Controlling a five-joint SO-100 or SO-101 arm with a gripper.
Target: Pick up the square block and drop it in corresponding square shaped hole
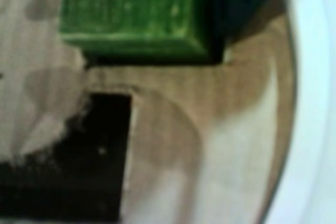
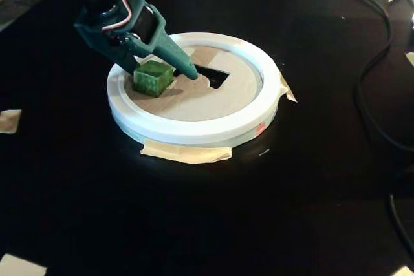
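We are looking first at the near part of the black worktop (image 2: 194,224) in the fixed view, where scraps of tan tape (image 2: 186,153) are lying at the six o'clock edge of a white ring (image 2: 194,130); another scrap (image 2: 9,121) is sitting out at nine o'clock, well apart.

Inside the ring, a brown cardboard disc (image 2: 194,98) is filling the middle. The green square block (image 2: 153,77) is resting on that disc toward ten o'clock of its centre, just beside the ring's inner edge. The dark cut-out hole (image 2: 217,75) is lying past the centre toward one o'clock, near the block but not under it.

We are seeing the teal tool (image 2: 169,67) coming in from eleven o'clock with its fingers straddling the block: one finger (image 2: 178,59) is running along the block's far side, its tip pointing toward the hole, the other (image 2: 126,63) at the block's ring side. It appears not to be grasping the block yet.

In the wrist view, which is blurred, the block (image 1: 131,14) is filling the top, the hole (image 1: 89,156) is sitting below it across a strip of cardboard (image 1: 173,82), and the ring (image 1: 315,103) is curving along the right.

Farther back, a black cable (image 2: 372,82) is trailing along the worktop at three o'clock, well clear of the ring.
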